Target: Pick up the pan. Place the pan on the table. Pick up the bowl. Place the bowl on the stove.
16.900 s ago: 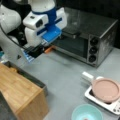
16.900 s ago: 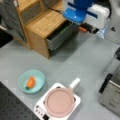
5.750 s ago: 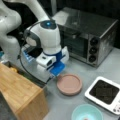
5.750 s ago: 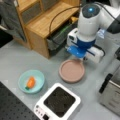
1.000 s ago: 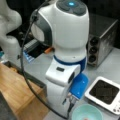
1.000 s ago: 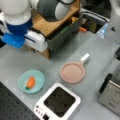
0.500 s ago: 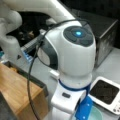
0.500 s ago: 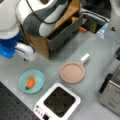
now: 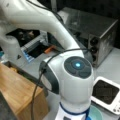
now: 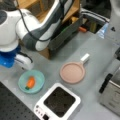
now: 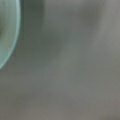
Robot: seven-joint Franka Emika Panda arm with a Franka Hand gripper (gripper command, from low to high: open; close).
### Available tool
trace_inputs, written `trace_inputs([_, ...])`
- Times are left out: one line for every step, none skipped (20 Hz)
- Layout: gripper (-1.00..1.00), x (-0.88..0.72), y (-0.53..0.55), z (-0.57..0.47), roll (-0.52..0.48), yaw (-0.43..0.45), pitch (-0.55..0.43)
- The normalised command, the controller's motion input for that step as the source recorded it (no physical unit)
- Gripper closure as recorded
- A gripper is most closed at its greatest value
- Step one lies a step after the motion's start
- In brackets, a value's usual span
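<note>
Your pan (image 10: 72,72) already lies flat on the table (image 10: 100,50), white handle toward a front view's top right, and the stove (image 10: 58,102) has its black top bare. The step in hand looks like picking up the bowl (image 10: 31,81), which sits at the stove's upper left with an orange piece inside. The gripper (image 10: 23,62) hangs just beside the bowl's upper-left rim; I cannot tell how far its fingers are spread, and nothing shows in them. In the wrist view only the bowl's teal edge (image 11: 11,37) appears at the left, so you are off-centre: bring the rim between the fingers before closing, and keep the bowl level. The grey table is smooth; a wooden box (image 9: 17,92) and a toaster oven (image 9: 92,32) crowd the space.
</note>
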Motion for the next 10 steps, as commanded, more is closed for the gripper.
trace_inputs([-1.0, 0.03, -0.06, -0.21, 0.196, -0.042, -0.112])
trace_inputs([-1.0, 0.01, -0.04, -0.23, 0.189, -0.054, -0.123])
trace_inputs([-1.0, 0.0, -0.03, -0.22, 0.188, -0.058, -0.126])
trace_inputs([-1.0, -0.02, -0.01, -0.23, 0.179, -0.065, -0.136])
trace_inputs([-1.0, -0.03, 0.01, -0.25, 0.161, -0.075, -0.145])
trace_inputs([-1.0, -0.03, 0.03, -0.29, 0.144, -0.086, -0.16])
trace_inputs([-1.0, -0.04, 0.06, -0.31, 0.139, -0.094, -0.177])
trace_inputs([-1.0, -0.04, 0.07, -0.27, 0.137, -0.097, -0.182])
trace_inputs([-1.0, -0.05, 0.09, -0.28, 0.138, -0.105, -0.201])
trace_inputs([-1.0, -0.05, 0.1, -0.27, 0.139, -0.111, -0.21])
